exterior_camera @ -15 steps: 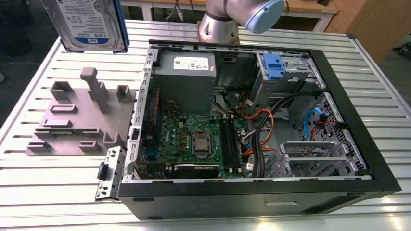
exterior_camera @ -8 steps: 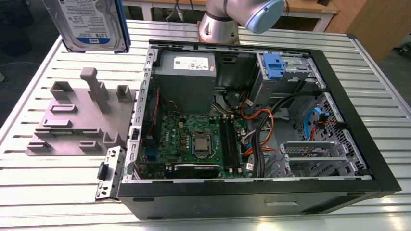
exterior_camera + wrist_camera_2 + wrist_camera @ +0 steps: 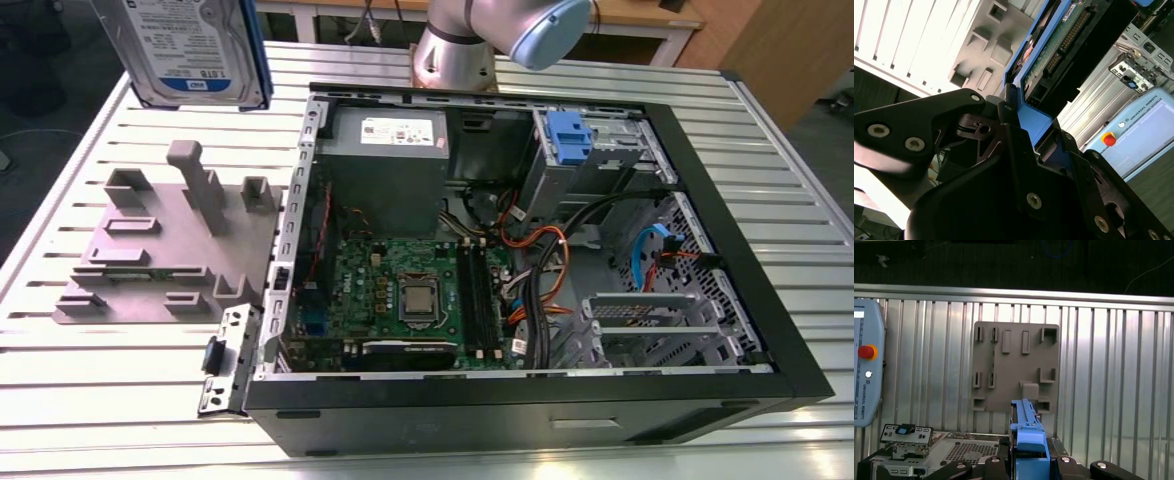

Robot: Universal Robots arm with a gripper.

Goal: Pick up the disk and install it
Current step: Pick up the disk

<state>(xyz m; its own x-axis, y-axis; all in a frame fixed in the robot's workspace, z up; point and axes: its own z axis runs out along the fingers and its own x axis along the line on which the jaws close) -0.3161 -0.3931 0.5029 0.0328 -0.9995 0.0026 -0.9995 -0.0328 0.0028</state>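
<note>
The disk [image 3: 187, 50], silver with a white-and-blue label and blue rails, hangs upright in the air at the exterior view's top left, above the grey fixture [image 3: 160, 250]. In both wrist views my gripper [image 3: 1029, 125] [image 3: 1026, 460] is shut on the disk's blue-railed end. The second wrist view shows the disk's [image 3: 1054, 45] circuit-board side running away from the black fingers [image 3: 1004, 120]. In the first wrist view the disk [image 3: 1026, 430] is edge-on over the fixture [image 3: 1014, 365].
An open computer case [image 3: 747, 230] lies on the slatted metal table [image 3: 107, 400], with a motherboard [image 3: 400, 290], a grey power supply [image 3: 387, 130] and a drive bay holding a blue caddy clip [image 3: 567, 135]. A teach pendant [image 3: 866, 360] lies on the table.
</note>
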